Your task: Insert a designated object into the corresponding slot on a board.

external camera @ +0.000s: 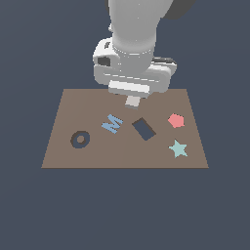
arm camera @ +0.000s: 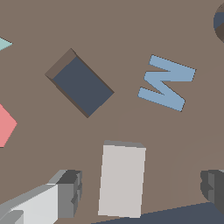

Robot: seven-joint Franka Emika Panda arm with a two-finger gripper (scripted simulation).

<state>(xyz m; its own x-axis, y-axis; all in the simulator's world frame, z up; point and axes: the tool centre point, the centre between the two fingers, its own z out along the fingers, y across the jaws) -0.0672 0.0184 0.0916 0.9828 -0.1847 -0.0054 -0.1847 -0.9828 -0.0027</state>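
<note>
The pale beige-grey block [external camera: 132, 101] lies on the brown board [external camera: 68, 110] near its far edge, just behind the blue M [external camera: 112, 123]. In the wrist view the block [arm camera: 122, 179] sits between my two fingers, with a clear gap on each side. My gripper [external camera: 130, 95] [arm camera: 140, 190] is open and hangs right over the block without touching it. The slot [external camera: 144, 129] [arm camera: 83, 87], a dark navy tilted rectangle, is empty and lies a short way in front of the block, between the M and the pink pentagon [external camera: 176, 120].
The board also bears a dark ring cut-out [external camera: 80, 139] at the exterior view's left and a teal star [external camera: 178, 149] at its right. The M [arm camera: 167, 82] and part of the pentagon [arm camera: 5, 124] show in the wrist view. Dark floor surrounds the board.
</note>
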